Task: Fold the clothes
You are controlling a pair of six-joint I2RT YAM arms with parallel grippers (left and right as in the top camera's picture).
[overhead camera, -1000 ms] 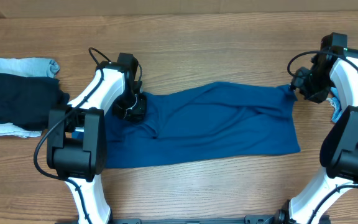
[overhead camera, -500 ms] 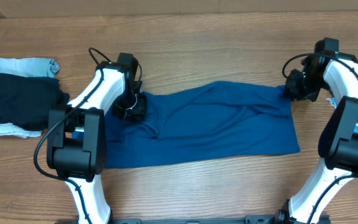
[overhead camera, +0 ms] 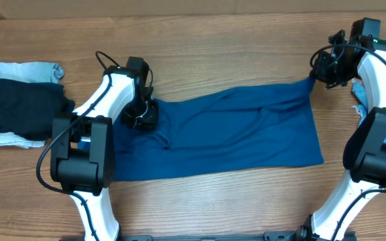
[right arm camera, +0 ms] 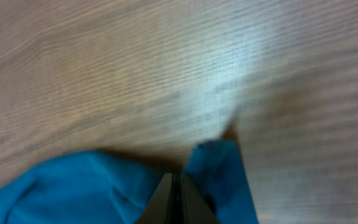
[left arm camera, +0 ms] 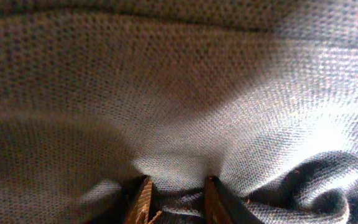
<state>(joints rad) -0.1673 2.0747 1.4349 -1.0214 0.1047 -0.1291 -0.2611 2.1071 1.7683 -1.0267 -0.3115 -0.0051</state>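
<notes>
From overhead we see the blue polo shirt [overhead camera: 233, 137] spread across the middle of the tabletop [overhead camera: 213, 40]. Our left hand [overhead camera: 141, 115] sits on its far left corner, and our right hand [overhead camera: 322, 69] is at its far right corner. A near-black garment [overhead camera: 19, 107] and a light-blue piece [overhead camera: 25, 69] lie at the left, apart from it. At the left wrist, the fingers [left arm camera: 143, 200] stand part open on bunched knit. At the right wrist, blurred, the tips press together on a blue fold.
</notes>
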